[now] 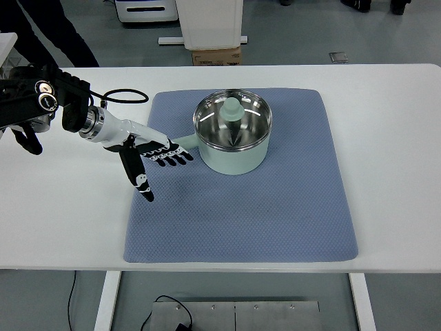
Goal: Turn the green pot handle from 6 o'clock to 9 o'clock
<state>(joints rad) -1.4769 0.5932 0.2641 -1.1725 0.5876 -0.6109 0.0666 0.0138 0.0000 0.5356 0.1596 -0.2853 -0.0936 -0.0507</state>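
Bottom edge first: table frame and a black cable point(169, 308) under the white table point(386, 165), nothing there that matters. Left hand point(153, 157) comes in from the picture's left, fingers spread flat, thumb hanging down toward the near side, holding nothing. Fingertips point(185, 157) lie just to the near side of the pot handle point(187, 146); contact can't be confirmed from this angle. Handle sticks out of the green pot point(233, 132) toward the picture's left, so it already reads roughly as 9 o'clock, not 6.

Judgement: rotation looks done or nearly done; the step in hand is a last nudge or the release. Next move calls for lifting the fingers clear without dragging the handle back.

Pot sits on the far half of the blue mat point(275, 221), lid point(232, 110) resting on it, knob up. Mat's near half is bare, so nothing blocks a retreat. Black cable loop point(125, 96) lies behind the wrist, near the arm; could snag. Cardboard box point(216, 55) and a person's dark sleeve point(55, 31) beyond the table, well apart. Right hand not seen.
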